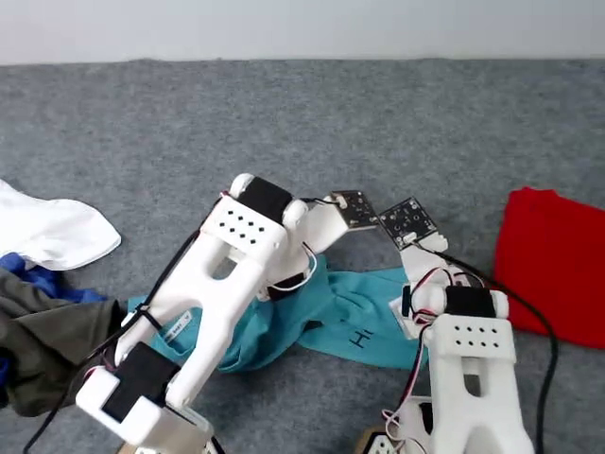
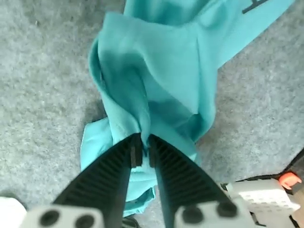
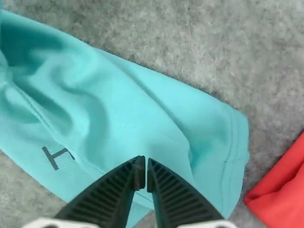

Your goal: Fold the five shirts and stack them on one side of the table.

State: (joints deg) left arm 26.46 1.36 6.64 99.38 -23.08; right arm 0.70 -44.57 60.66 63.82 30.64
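Note:
A teal shirt lies crumpled on the grey table between the two arms. My left gripper is shut on a bunched fold of the teal shirt, and the cloth hangs in pleats from its tips down to the table. My right gripper is shut at the near hem of the teal shirt, close to one end, where a crease runs up to its tips. A red shirt lies at the right edge. A white shirt, a blue one and a dark olive one are heaped at the left.
The left arm stretches from the near left over the teal shirt, and the right arm stands at the near right. The red shirt lies just beside the teal shirt's end. Bare grey felt covers the far half.

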